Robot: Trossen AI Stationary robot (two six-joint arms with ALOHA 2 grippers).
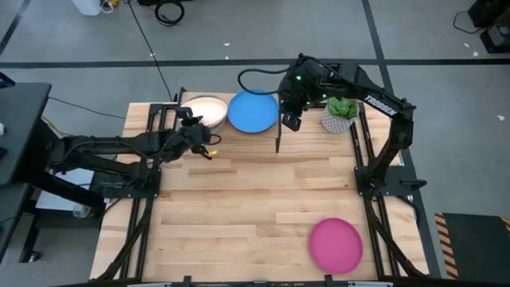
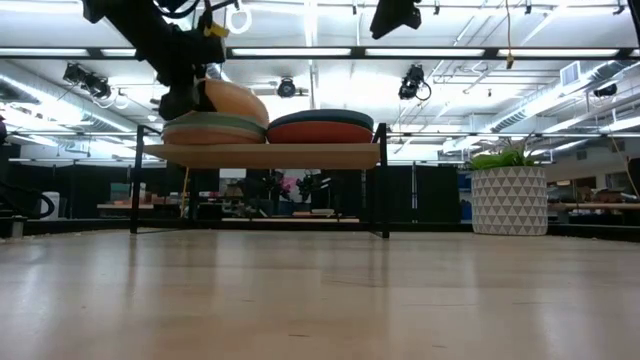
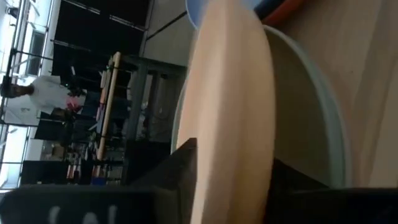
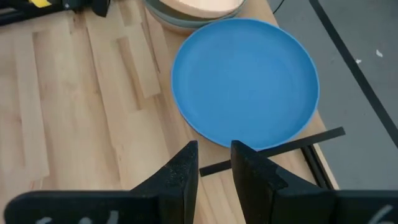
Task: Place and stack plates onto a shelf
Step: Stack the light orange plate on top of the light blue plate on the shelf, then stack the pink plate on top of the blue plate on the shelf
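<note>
Tan plate (image 2: 232,100) sat tilted in my left jaws (image 2: 185,98), clamped on its edge, one side down on the left stack on the shelf (image 2: 262,154), other side lifted. In the left wrist view the tan plate (image 3: 233,112) ran edge-on between my fingers, light teal rim just behind it. From above it looked cream-pale (image 1: 205,110) under the left jaws (image 1: 194,127). Blue plate (image 1: 253,112) topped the right stack, orange one under it in the low view, the two stacks just beside each other. Magenta plate (image 1: 335,244) lay alone on the bench (image 1: 239,199), near corner, well apart from the shelf.

Right jaws (image 1: 290,119) hung above the blue plate's edge, holding nothing, fingers (image 4: 186,171) nearly together with a narrow gap.

Step in hand, as I judged it: lowering the tan plate flat onto the left stack. Best done by levelling the wrist so the raised edge came down centred over the plates beneath, then opening only once it sat flat, and pulling straight back off the shelf's outer side.

Edges: the blue plate sat close on the inner side, so no sliding that way. Shelf end was near my left jaws; overhang could tip the stack. Potted plant (image 1: 340,114) stood beside the right arm. Open bench in front of the shelf gave free room for retreat and for reaching the magenta plate.
</note>
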